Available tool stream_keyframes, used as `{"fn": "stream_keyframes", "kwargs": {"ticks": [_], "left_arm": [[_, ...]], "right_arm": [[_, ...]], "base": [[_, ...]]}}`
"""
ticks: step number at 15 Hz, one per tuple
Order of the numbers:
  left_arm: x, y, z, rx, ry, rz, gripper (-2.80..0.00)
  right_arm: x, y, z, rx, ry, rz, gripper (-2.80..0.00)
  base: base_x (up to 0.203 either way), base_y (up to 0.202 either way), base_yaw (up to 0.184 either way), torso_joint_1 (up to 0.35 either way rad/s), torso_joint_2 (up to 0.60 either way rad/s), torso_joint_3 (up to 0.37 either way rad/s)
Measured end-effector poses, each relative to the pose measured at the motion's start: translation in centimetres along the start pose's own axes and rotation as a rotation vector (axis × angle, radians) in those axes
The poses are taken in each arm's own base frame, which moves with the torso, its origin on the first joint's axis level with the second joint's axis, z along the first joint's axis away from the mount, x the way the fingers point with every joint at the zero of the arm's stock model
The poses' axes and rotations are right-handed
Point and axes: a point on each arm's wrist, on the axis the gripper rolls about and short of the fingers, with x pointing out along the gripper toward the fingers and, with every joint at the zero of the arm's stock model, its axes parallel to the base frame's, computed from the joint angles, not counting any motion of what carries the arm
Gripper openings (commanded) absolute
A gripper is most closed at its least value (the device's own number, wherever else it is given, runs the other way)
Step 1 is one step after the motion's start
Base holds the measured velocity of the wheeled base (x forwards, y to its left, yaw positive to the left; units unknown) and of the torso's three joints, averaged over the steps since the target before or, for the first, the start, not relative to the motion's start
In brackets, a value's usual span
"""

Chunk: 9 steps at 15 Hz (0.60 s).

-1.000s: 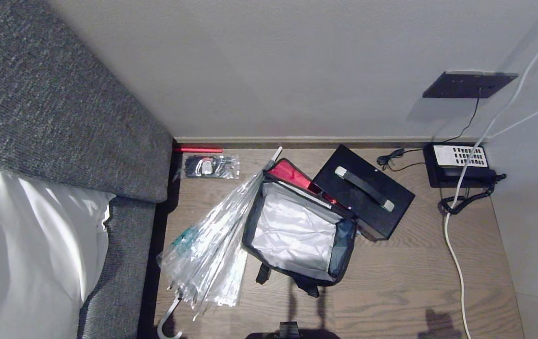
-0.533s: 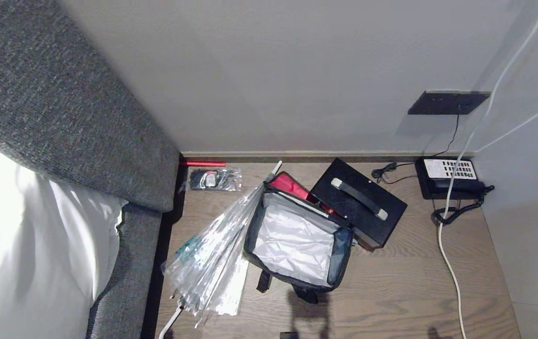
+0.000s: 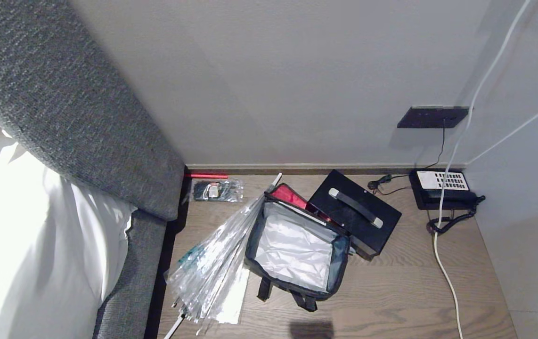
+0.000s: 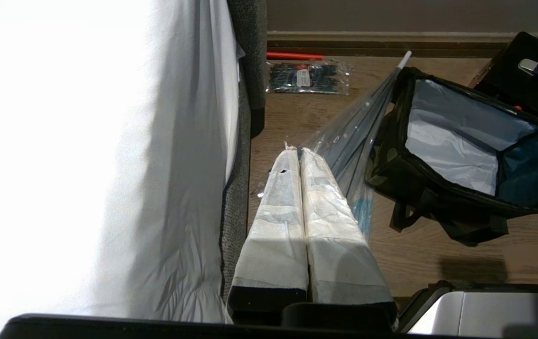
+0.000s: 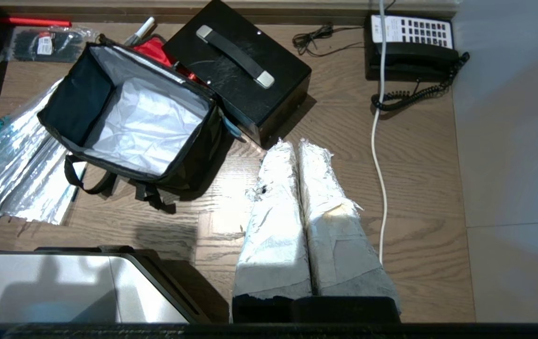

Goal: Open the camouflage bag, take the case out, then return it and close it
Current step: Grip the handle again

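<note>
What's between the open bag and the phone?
The black case with its handle, leaning against the bag; past it, a black cable on the wood floor before the phone. The head view shows it.

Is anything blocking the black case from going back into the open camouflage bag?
Nothing visible does. The camouflage bag stands open, its silvery lining bare. The black case sits on the floor against its far right side. The plastic-wrapped umbrella leans on the opposite side, clear of the opening.

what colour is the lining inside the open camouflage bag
Silvery-white, crinkled lining inside the camouflage bag; the right wrist view shows it best.
</note>
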Motion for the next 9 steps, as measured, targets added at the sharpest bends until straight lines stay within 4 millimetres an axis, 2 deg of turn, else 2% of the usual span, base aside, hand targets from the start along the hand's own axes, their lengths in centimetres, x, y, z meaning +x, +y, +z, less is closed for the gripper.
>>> {"fn": "stream_keyframes", "kwargs": {"ticks": [9], "left_arm": [[0.0,0.0,0.0,-0.003,0.0,0.001,-2.8]], "right_arm": [[0.01,0.0,0.0,0.0,0.001,0.0,-2.8]], "base": [[0.0,0.0,0.0,0.0,0.0,0.0]]}}
